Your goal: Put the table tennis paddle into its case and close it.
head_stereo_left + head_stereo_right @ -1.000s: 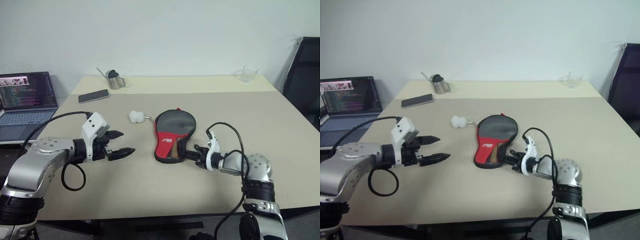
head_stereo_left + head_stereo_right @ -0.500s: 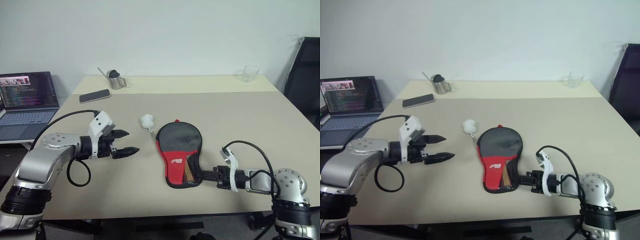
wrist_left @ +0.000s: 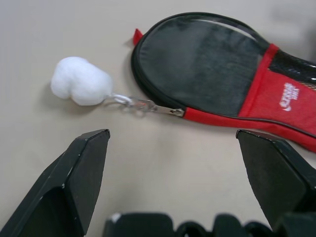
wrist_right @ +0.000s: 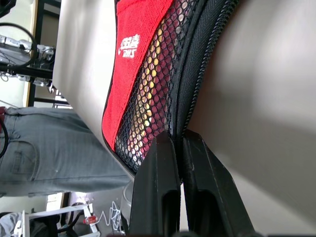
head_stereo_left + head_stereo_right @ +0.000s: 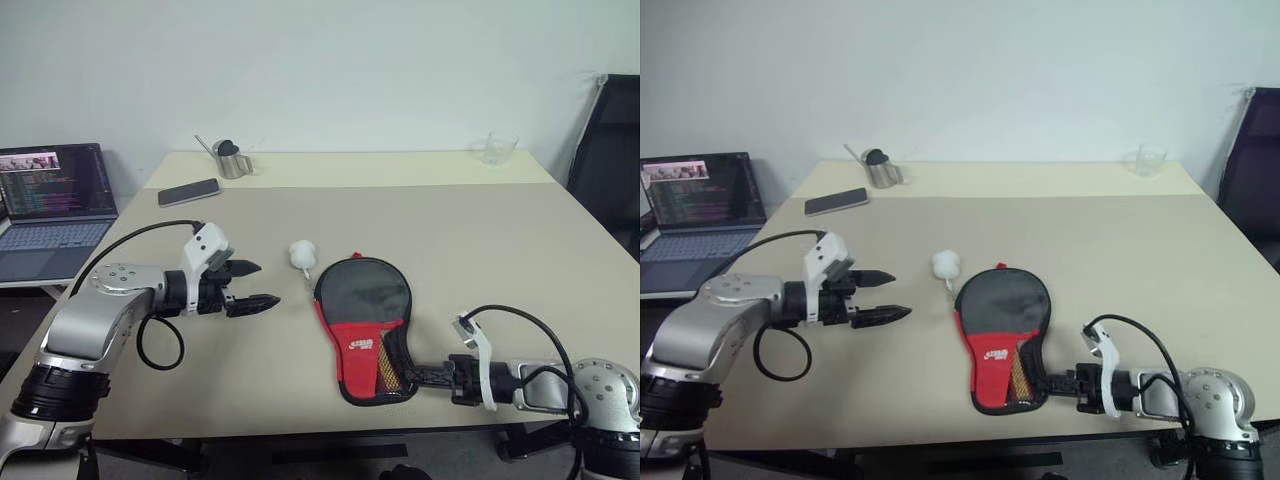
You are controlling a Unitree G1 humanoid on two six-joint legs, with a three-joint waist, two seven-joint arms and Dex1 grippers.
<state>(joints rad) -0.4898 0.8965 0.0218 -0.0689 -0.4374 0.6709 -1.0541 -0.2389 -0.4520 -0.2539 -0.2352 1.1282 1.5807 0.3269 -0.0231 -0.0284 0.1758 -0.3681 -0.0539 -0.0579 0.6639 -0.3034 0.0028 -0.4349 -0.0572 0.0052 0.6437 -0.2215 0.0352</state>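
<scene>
Pinching case (image 5: 366, 325) edge: right hand (image 5: 425, 375) | left hand (image 5: 250, 284) apart

We cannot see the paddle itself; only a strip of striped colour shows through the mesh pocket of the case (image 5: 368, 322). The laptop (image 5: 52, 205) is cut off by the left edge, the chair (image 5: 610, 150) by the right. In the right wrist view a person (image 4: 34, 148) in grey trousers is cropped at lower left.
</scene>
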